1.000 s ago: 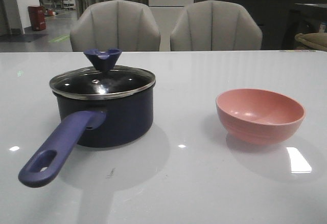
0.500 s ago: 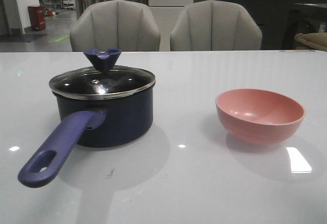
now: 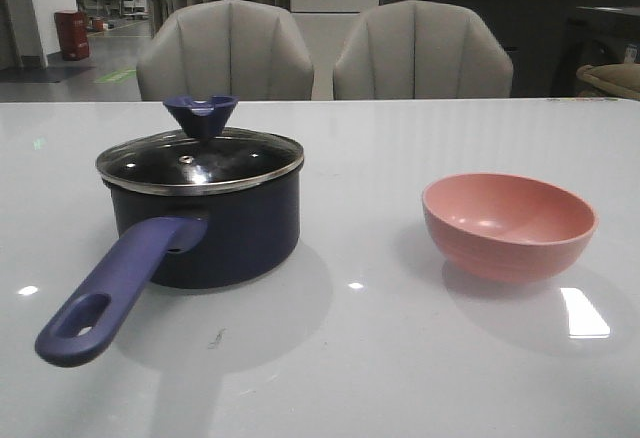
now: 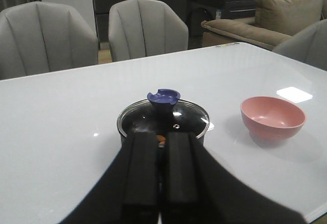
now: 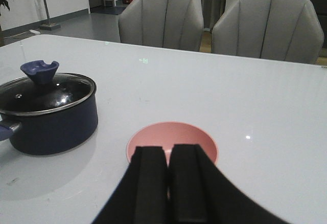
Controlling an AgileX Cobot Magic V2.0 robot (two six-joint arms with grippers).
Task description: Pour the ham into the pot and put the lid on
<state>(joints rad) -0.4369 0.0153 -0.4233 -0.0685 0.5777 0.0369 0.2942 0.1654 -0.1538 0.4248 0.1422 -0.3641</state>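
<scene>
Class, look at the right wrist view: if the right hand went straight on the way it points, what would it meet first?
Most likely the salmon-pink round bowl, which lies directly ahead of the right hand; how far off is unclear.

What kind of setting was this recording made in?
Probably an office or showroom staged as a dining area: a glossy white table with two grey upholstered chairs behind it, a sofa to one side, and an open floor with a red bin beyond.
</scene>
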